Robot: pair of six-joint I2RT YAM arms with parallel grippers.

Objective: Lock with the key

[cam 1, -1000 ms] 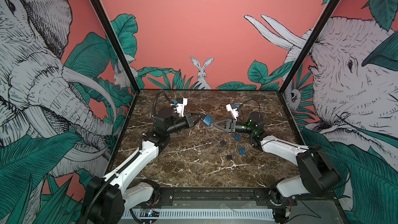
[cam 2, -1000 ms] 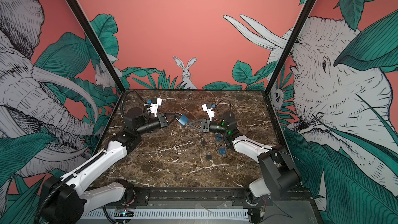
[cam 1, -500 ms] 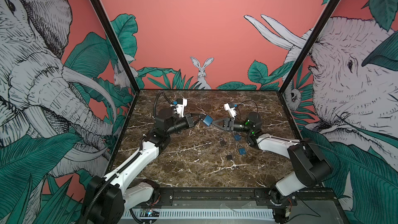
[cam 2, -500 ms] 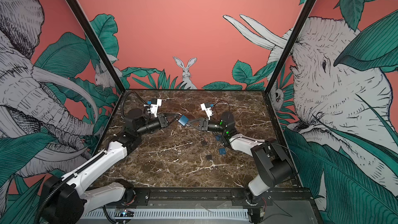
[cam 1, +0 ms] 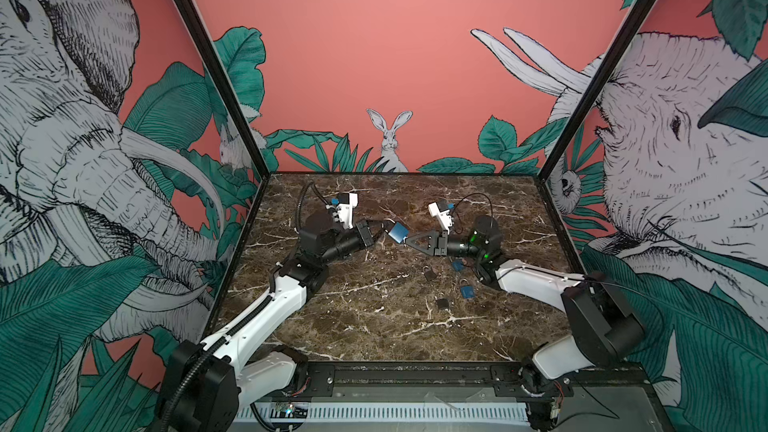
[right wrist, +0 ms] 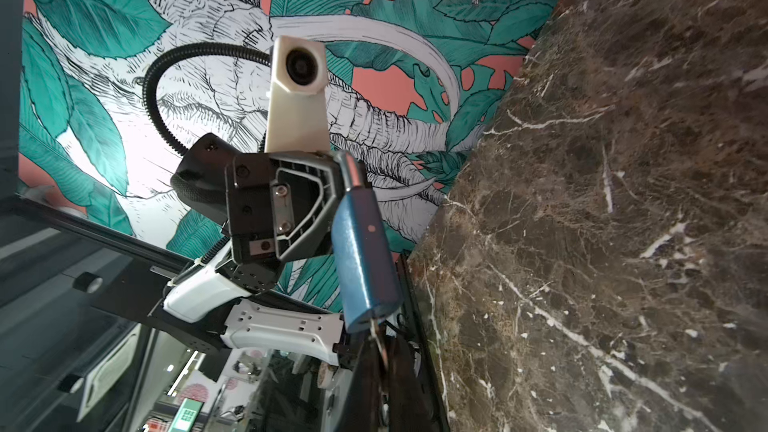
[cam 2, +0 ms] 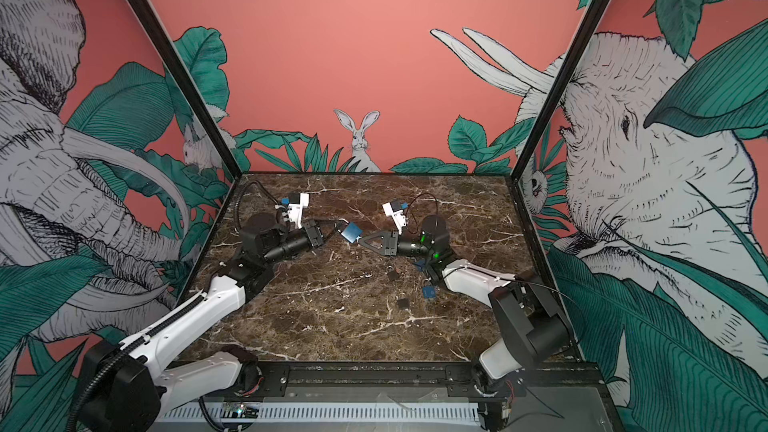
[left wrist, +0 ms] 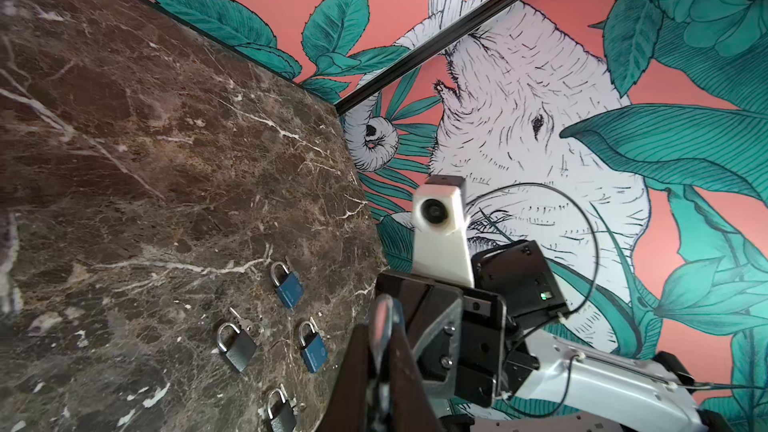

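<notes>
Moved: right fingers [cam 1: 420,238], wide a second ago, now pinch the key [right wrist: 376,336] at the blue padlock [cam 1: 398,233] keyway end. Padlock aloft over worktop [cam 1: 374,305], shackle [right wrist: 351,170] clamped by left fingers [right wrist: 291,201]. Risk: twisting could swing the padlock, slipping the key.

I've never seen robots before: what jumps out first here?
Two arms meet in mid-air above the marble table: the left gripper holds a blue padlock by its shackle, and the right gripper pinches the key in its base. Four more padlocks lie on the table by the right arm.
</notes>
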